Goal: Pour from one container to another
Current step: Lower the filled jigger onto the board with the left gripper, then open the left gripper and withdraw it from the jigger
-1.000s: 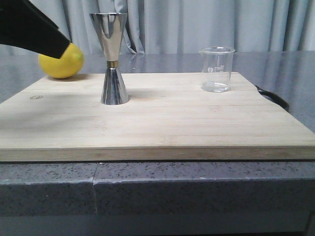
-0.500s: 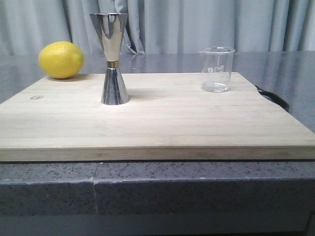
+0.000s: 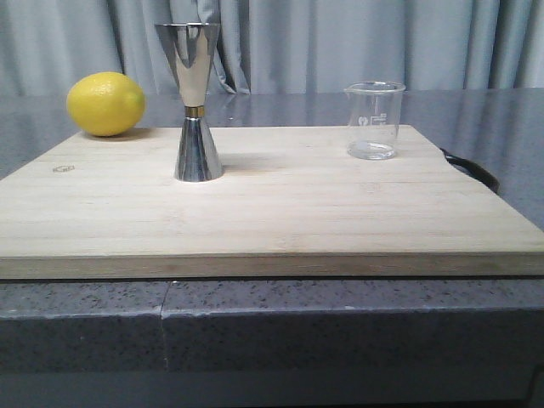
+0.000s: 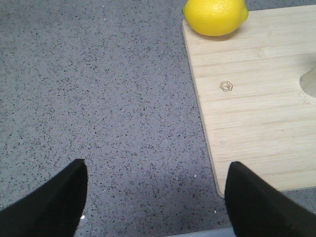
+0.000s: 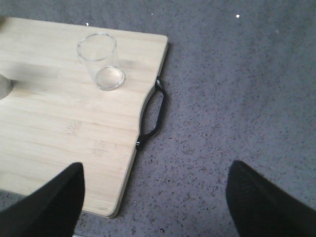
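- Left gripper [image 4: 155,197]: fingers spread wide with nothing between them, poised over the grey speckled countertop [image 4: 98,89], just off the edge of the wooden cutting board [image 4: 256,113]; clear of the workspace, presumably to leave it free.
- Right gripper [image 5: 155,197]: likewise wide open and empty, above the countertop beside the board's black handle [image 5: 154,113]; it is the arm on the beaker's side, so probably the one that grasped it.
- Beaker [image 3: 374,119]: small, clear, upright on the board toward the robot's right, not held; whether it holds liquid cannot be told.
- Jigger [image 3: 193,102]: steel, hourglass-shaped with a gold waist band, upright on its smaller cone toward the left, well apart from the beaker; its wide mouth faces up.
- Lemon [image 3: 105,104]: at the board's far left corner, behind the jigger and away from any likely pouring path.
- Task status, as a judgement: apparently over; both arms have drawn back.
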Robot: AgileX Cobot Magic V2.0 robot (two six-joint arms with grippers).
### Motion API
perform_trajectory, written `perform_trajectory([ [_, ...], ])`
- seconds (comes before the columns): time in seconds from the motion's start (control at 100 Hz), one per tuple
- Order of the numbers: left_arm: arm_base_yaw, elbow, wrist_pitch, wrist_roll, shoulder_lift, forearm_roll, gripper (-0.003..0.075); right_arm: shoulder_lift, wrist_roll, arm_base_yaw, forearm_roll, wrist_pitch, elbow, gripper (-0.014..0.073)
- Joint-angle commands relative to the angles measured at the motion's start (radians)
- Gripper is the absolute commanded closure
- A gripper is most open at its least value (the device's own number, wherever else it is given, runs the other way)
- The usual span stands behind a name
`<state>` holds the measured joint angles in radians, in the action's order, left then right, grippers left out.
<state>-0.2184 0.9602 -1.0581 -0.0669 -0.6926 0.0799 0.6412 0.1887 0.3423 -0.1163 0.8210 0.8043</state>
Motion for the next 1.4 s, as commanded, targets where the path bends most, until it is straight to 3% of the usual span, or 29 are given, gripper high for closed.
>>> perform_trajectory([
  [0.0,0.001,0.035,0.078,-0.012,0.0,0.003,0.0264,-0.025,0.004,-0.003,-0.032,-0.075,0.034,0.0155],
  [0.2,0.001,0.035,0.119,-0.012,0.0,-0.006,0.046,-0.035,0.004,-0.003,-0.032,-0.075,0.034,0.0487],
  [0.39,0.001,0.029,0.137,-0.012,0.0,-0.008,0.0634,-0.035,0.004,-0.003,-0.032,-0.075,0.034,0.0648],
  [0.56,0.001,0.025,0.141,-0.012,-0.006,-0.008,0.0741,-0.031,0.004,-0.003,-0.032,-0.081,0.032,0.0662],
  [1.17,0.001,0.025,0.149,-0.012,-0.006,-0.008,0.0739,-0.031,0.004,-0.003,-0.032,-0.1,0.032,0.0662],
  [1.39,0.038,-0.173,0.365,-0.012,0.146,-0.018,0.0739,-0.031,0.004,-0.003,-0.032,-0.1,0.032,0.0662],
])
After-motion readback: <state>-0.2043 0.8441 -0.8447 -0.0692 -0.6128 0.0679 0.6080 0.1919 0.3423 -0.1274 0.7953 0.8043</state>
